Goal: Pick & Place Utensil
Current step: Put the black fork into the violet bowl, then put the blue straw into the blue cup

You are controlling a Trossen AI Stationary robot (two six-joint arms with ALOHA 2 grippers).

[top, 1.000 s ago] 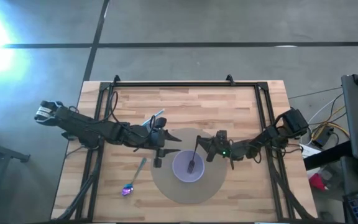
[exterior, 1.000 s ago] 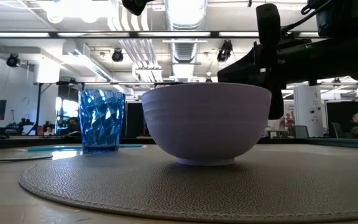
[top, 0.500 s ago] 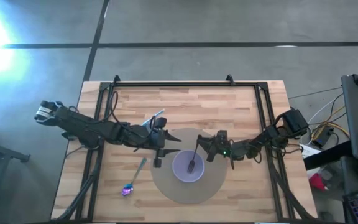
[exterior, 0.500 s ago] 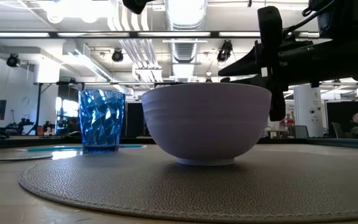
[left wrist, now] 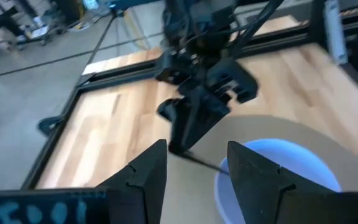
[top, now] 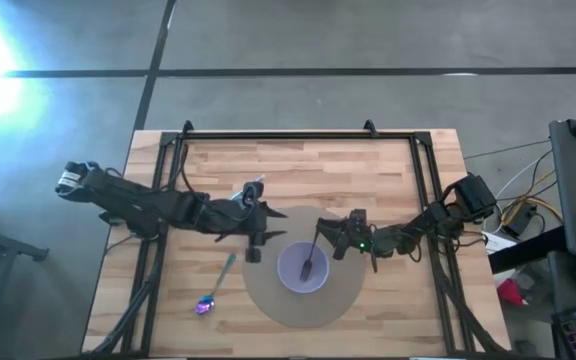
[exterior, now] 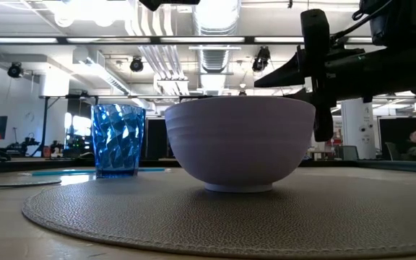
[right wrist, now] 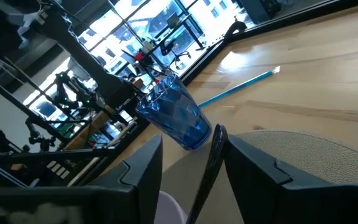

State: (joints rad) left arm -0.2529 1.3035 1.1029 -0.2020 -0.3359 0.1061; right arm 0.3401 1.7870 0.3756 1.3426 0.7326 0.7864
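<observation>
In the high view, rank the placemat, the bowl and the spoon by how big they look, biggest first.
1. placemat, widest by far
2. bowl, sitting on it
3. spoon, thin, though about as long as the bowl is wide

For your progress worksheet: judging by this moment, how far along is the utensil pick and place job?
Done: a dark utensil stands in the bowl, leaning on its rim. In hand: the right end effector sits open around its handle. Left: a spoon lies on the table, with the left end effector open beside the bowl.
</observation>
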